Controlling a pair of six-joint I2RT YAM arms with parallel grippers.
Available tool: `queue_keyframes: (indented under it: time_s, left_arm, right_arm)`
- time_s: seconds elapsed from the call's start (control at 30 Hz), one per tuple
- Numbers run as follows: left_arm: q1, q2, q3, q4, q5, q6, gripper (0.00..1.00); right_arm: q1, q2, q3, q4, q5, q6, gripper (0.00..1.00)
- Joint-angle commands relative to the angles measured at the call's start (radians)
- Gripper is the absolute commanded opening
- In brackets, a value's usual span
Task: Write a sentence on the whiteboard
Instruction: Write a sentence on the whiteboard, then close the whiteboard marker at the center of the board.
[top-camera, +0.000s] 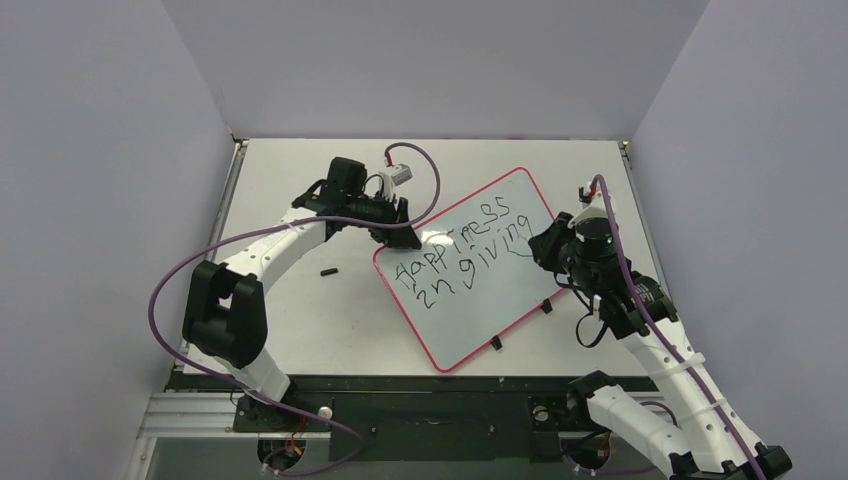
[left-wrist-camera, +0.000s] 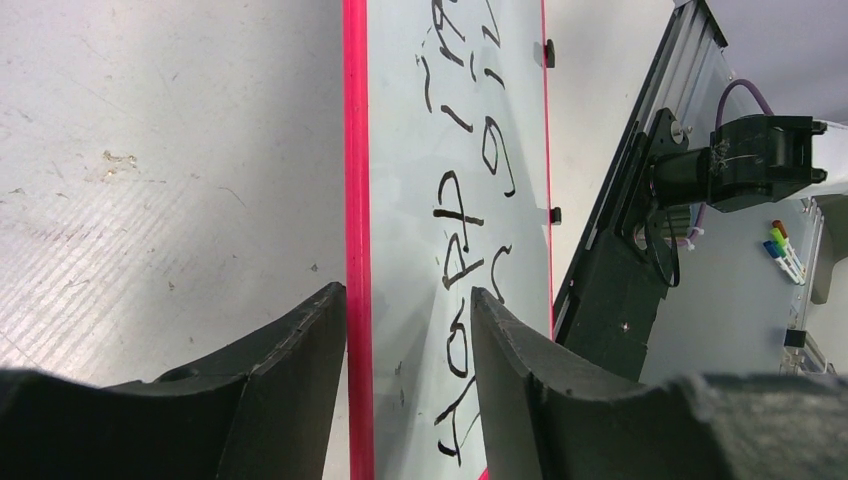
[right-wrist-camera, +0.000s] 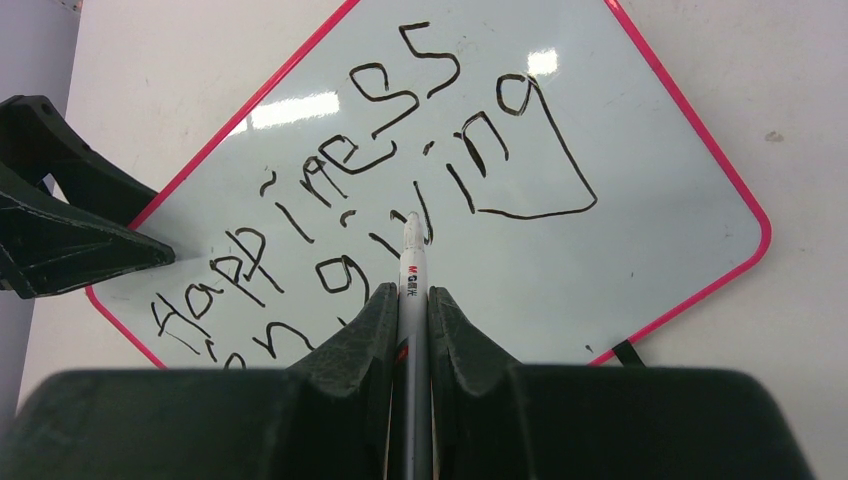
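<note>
Red-rimmed and white, the whiteboard (top-camera: 485, 300) is propped at a tilt on the table (top-camera: 300, 190), turned at a slant. Across its upper half runs the sentence (top-camera: 462, 245) in black marker, two slanted lines reading "happiness in giving". At the whiteboard's left corner the left gripper (left-wrist-camera: 408, 300) is released, its jaws apart on either side of the red rim. Over the whiteboard's right side the right gripper (right-wrist-camera: 410, 295) is clenched on a white marker (right-wrist-camera: 411, 262), whose tip points at "giving". A small black piece (top-camera: 327, 271) lies just left of the whiteboard.
</note>
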Motion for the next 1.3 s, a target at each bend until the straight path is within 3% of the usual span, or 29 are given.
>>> queue_keyframes:
  time_s: [0.0,0.3,0.47,0.87,1.07,1.27]
  left_arm:
    - [0.002,-0.036,0.027,0.050,-0.014,0.001,0.46]
    - [0.021,-0.075,0.043,0.094,-0.100,-0.050,0.53]
    - [0.049,-0.135,0.034,0.136,-0.186,-0.149,0.54]
    - [0.078,-0.408,-0.151,0.002,-0.791,-0.367,0.59]
    - [0.094,-0.503,-0.323,-0.060,-1.073,-0.613,0.61]
    - [0.098,-0.619,-0.528,0.038,-1.305,-0.894,0.66]
  right_arm:
    - [0.008,-0.004,-0.003,0.017,0.021,-0.009,0.00]
    - [0.008,-0.009,0.000,0.017,0.022,-0.011,0.00]
    - [0.008,-0.011,0.007,0.017,0.021,-0.011,0.00]
    - [0.010,0.002,0.014,0.027,0.000,-0.005,0.00]
    - [0.013,0.009,0.010,0.040,-0.007,-0.001,0.00]
    - [0.015,0.006,0.009,0.041,-0.008,-0.005,0.00]
